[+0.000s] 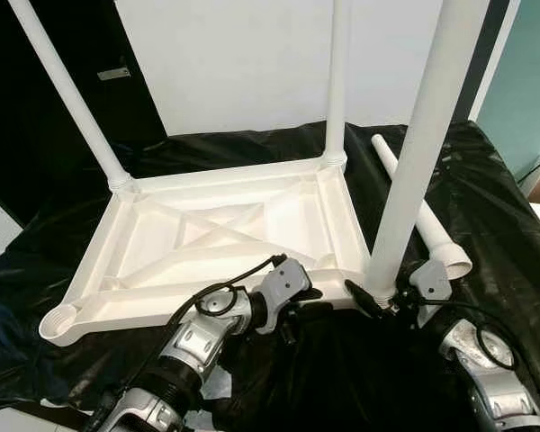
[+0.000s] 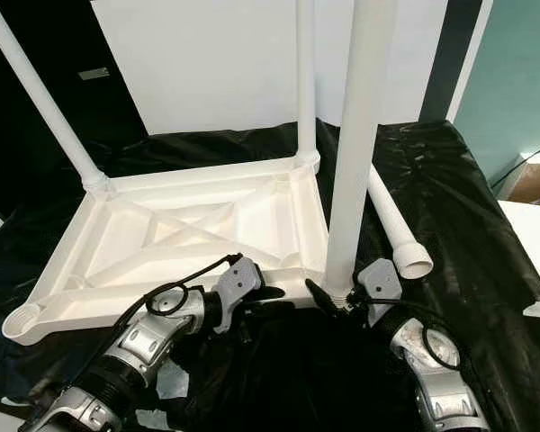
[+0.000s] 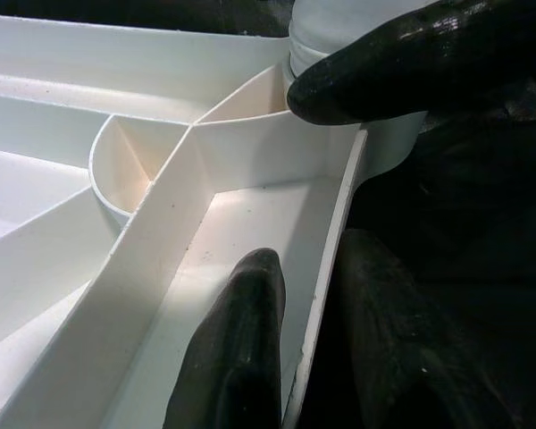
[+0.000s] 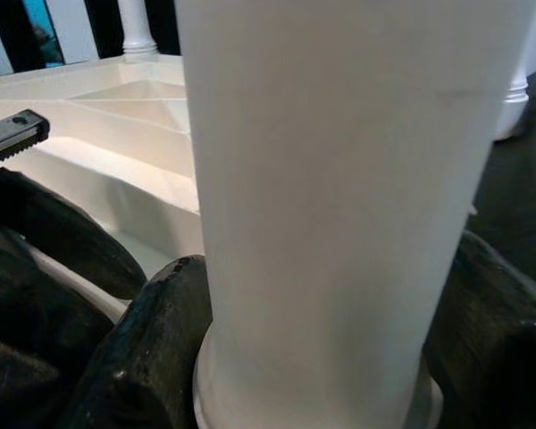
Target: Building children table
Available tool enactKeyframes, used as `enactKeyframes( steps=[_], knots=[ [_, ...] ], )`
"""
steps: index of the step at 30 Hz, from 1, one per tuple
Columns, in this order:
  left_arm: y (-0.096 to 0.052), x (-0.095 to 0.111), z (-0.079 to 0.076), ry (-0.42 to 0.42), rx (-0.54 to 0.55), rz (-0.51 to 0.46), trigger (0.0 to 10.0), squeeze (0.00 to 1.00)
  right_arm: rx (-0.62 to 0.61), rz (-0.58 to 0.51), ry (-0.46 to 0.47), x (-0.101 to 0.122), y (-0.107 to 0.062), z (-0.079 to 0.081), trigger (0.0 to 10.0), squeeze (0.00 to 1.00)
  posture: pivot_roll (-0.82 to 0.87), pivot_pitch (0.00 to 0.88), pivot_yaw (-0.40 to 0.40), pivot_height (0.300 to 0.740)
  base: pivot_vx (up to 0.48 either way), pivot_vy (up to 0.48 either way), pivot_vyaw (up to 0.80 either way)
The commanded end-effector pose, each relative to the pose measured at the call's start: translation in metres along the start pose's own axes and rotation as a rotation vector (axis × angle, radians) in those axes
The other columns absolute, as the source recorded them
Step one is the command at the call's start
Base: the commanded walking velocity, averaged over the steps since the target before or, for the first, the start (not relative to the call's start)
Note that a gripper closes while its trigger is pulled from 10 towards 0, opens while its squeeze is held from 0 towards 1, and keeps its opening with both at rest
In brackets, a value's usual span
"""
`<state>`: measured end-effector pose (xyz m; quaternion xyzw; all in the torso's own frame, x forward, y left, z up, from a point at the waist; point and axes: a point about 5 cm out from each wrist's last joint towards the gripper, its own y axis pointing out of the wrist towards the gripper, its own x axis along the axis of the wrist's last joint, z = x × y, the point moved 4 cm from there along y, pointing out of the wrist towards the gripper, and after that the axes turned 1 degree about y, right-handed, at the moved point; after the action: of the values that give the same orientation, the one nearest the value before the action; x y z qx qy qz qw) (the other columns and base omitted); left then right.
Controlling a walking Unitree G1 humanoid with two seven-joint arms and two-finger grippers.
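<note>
While right gripper (image 1: 384,301) clasps leg (image 1: 420,148) at top's (image 1: 162,261) 4 o'clock socket, keep vertical; left gripper (image 1: 299,304) pinching rim.

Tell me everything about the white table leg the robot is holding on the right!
The near-right leg is a smooth, round white tube that looks like plastic. It stands upright in the corner socket of the upside-down tabletop, widening into a ringed collar at its foot. The right gripper grips it just above that collar, a black finger on either side. The left gripper clamps the tabletop's rim beside it. Its upper end runs out of the picture.
</note>
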<state>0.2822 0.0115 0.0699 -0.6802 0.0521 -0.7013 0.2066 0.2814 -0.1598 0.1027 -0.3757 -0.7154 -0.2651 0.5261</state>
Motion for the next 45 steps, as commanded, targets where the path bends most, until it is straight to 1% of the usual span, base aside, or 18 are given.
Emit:
enactKeyframes(
  steps=[1, 9, 10, 12, 17, 18, 19, 20, 21, 22, 23, 28, 37, 38, 39, 40, 44, 45],
  knots=[
    [-0.007, -0.044, -0.016, -0.085, -0.069, 0.160, 10.0, 0.00, -0.002, 0.077, 0.034, -0.018, -0.007, 0.001, 10.0, 0.00, -0.01, 0.000, 0.085, 0.740, 0.000, 0.000, 0.00],
    [-0.003, -0.042, -0.017, -0.094, -0.064, 0.149, 10.0, 0.00, 0.018, 0.078, 0.046, -0.017, -0.006, -0.001, 10.0, 0.00, -0.01, 0.000, 0.075, 0.740, 0.000, 0.000, 0.00],
    [-0.003, -0.042, -0.017, -0.094, -0.063, 0.149, 10.0, 0.00, 0.074, 0.061, 0.057, -0.014, -0.008, 0.003, 0.0, 0.00, -0.01, 0.000, 0.074, 0.740, 0.000, 0.000, 0.00],
    [-0.003, -0.041, -0.017, -0.093, -0.062, 0.148, 10.0, 0.00, 0.145, 0.042, 0.076, -0.010, -0.011, 0.010, 0.0, 0.00, -0.01, 0.000, 0.074, 0.740, 0.000, 0.000, 0.00],
    [-0.003, -0.041, -0.016, -0.091, -0.060, 0.148, 10.0, 0.00, 0.125, 0.047, 0.140, -0.014, -0.012, 0.017, 0.0, 0.00, -0.01, 0.000, 0.073, 0.740, 0.000, 0.000, 0.00],
    [-0.003, -0.041, -0.015, -0.088, -0.060, 0.147, 10.0, 0.00, -0.031, 0.027, 0.176, -0.016, -0.012, 0.014, 0.0, 0.00, -0.01, 0.000, 0.071, 0.740, 0.000, 0.000, 0.00],
    [-0.003, -0.041, -0.015, -0.088, -0.060, 0.147, 10.0, 0.00, -0.031, 0.027, 0.176, -0.016, -0.012, 0.014, 0.0, 0.00, -0.01, 0.000, 0.071, 0.740, 0.000, 0.000, 0.00],
    [-0.003, -0.041, -0.015, -0.088, -0.059, 0.147, 10.0, 0.00, -0.113, 0.026, 0.189, -0.018, -0.012, 0.011, 0.0, 0.00, -0.01, 0.000, 0.071, 0.740, 0.000, 0.000, 0.00],
    [-0.004, -0.041, -0.015, -0.088, -0.056, 0.148, 10.0, 0.00, -0.312, 0.032, 0.179, -0.022, -0.015, 0.000, 0.0, 0.00, 0.00, 0.000, 0.073, 0.740, 0.000, 0.000, 0.00],
    [-0.004, -0.041, -0.015, -0.088, -0.056, 0.148, 10.0, 0.00, -0.312, 0.032, 0.179, -0.022, -0.015, 0.000, 0.0, 0.00, 0.00, 0.000, 0.073, 0.740, 0.000, 0.000, 0.00],
    [-0.004, -0.041, -0.015, -0.088, -0.056, 0.148, 10.0, 0.00, -0.384, 0.034, 0.180, -0.023, -0.017, -0.005, 0.0, 0.00, 0.00, 0.000, 0.073, 0.740, 0.000, 0.000, 0.00],
    [-0.005, -0.042, -0.016, -0.093, -0.058, 0.151, 10.0, 0.00, -0.540, 0.019, 0.175, -0.021, -0.018, -0.015, 0.0, 0.00, 0.00, 0.000, 0.082, 0.740, 0.000, 0.000, 0.00],
    [-0.003, -0.038, -0.013, -0.081, -0.053, 0.144, 10.0, 0.00, -0.509, 0.015, 0.150, -0.019, -0.008, -0.010, 0.0, 0.00, -0.03, 0.000, 0.067, 0.740, 0.000, 0.000, 0.00],
    [-0.002, -0.038, -0.013, -0.083, -0.054, 0.143, 10.0, 0.00, -0.507, 0.023, 0.147, -0.019, -0.005, -0.010, 2.9, 0.00, -0.03, 0.000, 0.067, 0.740, 0.000, 0.000, 0.00],
    [-0.002, -0.038, -0.014, -0.084, -0.055, 0.142, 10.0, 0.00, -0.496, 0.028, 0.143, -0.019, -0.003, -0.009, 9.0, 0.00, -0.04, 0.000, 0.072, 0.740, 0.000, 0.000, 0.00],
    [-0.002, -0.039, -0.015, -0.086, -0.057, 0.143, 10.0, 0.00, -0.463, 0.019, 0.143, -0.017, -0.001, -0.006, 10.0, 1.00, -0.04, 0.000, 0.073, 0.740, 0.000, 0.000, 0.00],
    [-0.002, -0.039, -0.014, -0.083, -0.060, 0.146, 10.0, 0.00, -0.380, 0.007, 0.147, -0.013, 0.004, 0.001, 10.0, 1.00, -0.04, 0.000, 0.078, 0.740, 0.000, 0.000, 0.00],
    [-0.002, -0.039, -0.013, -0.080, -0.061, 0.147, 10.0, 0.00, -0.275, 0.006, 0.070, -0.009, 0.007, 0.007, 10.0, 1.00, -0.04, 0.000, 0.084, 0.740, 0.000, 0.000, 0.00]
  ],
)
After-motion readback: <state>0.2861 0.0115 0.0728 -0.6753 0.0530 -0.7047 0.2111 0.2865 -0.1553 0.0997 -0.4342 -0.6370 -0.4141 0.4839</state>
